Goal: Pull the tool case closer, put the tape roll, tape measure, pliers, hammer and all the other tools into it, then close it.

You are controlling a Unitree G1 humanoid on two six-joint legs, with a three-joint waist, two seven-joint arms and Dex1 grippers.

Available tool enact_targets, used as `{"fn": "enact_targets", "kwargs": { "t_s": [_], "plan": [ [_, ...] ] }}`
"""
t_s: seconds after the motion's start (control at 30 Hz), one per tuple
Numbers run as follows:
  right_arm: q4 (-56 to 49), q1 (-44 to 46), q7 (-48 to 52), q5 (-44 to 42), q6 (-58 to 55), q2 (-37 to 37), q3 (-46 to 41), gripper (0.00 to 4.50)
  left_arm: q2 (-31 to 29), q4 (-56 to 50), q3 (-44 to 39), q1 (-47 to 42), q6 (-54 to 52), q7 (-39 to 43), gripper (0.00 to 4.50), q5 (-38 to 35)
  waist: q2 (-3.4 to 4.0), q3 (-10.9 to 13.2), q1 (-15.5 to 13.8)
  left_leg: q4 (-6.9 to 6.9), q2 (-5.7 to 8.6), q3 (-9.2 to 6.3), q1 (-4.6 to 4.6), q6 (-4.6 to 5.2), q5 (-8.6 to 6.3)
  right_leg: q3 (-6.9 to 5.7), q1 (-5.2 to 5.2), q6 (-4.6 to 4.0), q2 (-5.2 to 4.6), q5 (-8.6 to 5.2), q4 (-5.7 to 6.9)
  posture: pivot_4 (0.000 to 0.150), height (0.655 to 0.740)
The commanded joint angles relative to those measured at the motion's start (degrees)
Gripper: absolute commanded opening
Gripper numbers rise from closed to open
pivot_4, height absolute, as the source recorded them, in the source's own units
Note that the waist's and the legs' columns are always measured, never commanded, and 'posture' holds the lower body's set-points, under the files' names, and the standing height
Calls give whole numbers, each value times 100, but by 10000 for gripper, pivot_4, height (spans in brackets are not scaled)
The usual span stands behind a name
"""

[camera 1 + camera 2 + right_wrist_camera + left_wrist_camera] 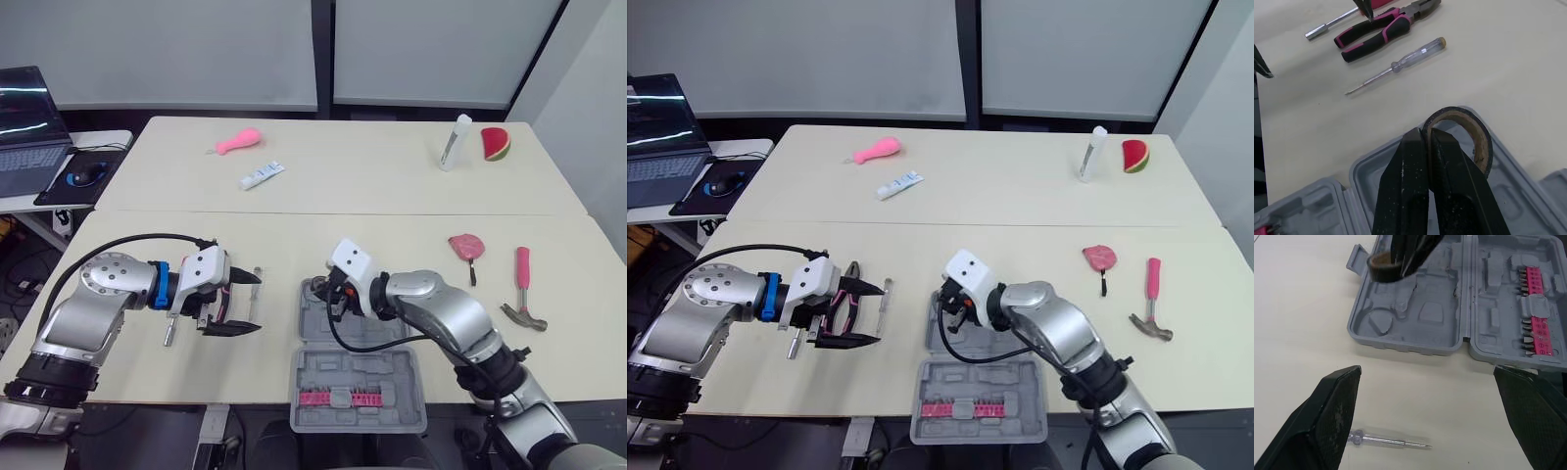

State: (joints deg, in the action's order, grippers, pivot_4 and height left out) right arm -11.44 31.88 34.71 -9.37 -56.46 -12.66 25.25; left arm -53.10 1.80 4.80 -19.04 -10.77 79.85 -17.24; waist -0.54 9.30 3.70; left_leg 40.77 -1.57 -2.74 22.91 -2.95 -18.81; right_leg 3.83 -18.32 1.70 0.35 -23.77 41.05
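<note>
Bottom centre of the frame, the right end effector (1426, 133) pinches the tape roll (1481, 147) over the upper half of the open case (359, 378). Left of it, the left end effector (237, 305) hangs spread wide over the pliers (1385, 30).

Bright, even light falls from above on the pale table (294, 245). Shadows are soft and short. A faint one lies under the left gripper (245, 308), and gentle shading fills the hollows of the case (358, 382). The right arm (446, 308) has a mild sheen on its silver shell. The laptop (24, 127) screen is dark beyond the table's far left corner.
</note>
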Motion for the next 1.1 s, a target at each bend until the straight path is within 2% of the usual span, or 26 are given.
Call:
{"fn": "enact_targets", "kwargs": {
  "t_s": [0.03, 0.33, 0.93, 1.0, 1.1],
  "plan": [
    [342, 249, -120, 163, 380, 190, 166, 69, -44, -215, -91, -7, 27, 14, 45000, -27, 0, 0, 4, 0, 0, 0, -1, -1, 0, 0, -1, 0, 0, 0, 0, 1500, 7400],
    [1277, 529, -37, 494, 917, 366, 462, 69, -29, -309, -76, 15, -43, -39, 45000, -23, 1, 0, 85, -1, -1, -11, -1, -2, 1, -8, -10, 0, 1, 0, 8, 1500, 7400],
    [1752, 635, 93, 728, 1251, 605, 615, 69, -16, -382, -96, 103, -38, -116, 45000, -4, 2, 1, 130, -5, -1, -32, -3, -2, 1, -9, -19, 0, 7, 0, 16, 1500, 7400],
    [1781, 643, 103, 741, 1278, 612, 612, 6410, -16, -402, -96, 106, -51, -125, 45000, -7, 2, 1, 130, -5, -1, -32, -3, -2, 1, -10, -19, 0, 7, 0, 17, 1500, 7400],
    [1794, 652, 125, 742, 1306, 632, 587, 11551, -18, -413, -92, 109, -56, -138, 45000, -13, 3, 1, 130, -5, -1, -31, -3, -2, 1, -9, -19, 0, 7, 0, 17, 1500, 7400]
  ]
}}
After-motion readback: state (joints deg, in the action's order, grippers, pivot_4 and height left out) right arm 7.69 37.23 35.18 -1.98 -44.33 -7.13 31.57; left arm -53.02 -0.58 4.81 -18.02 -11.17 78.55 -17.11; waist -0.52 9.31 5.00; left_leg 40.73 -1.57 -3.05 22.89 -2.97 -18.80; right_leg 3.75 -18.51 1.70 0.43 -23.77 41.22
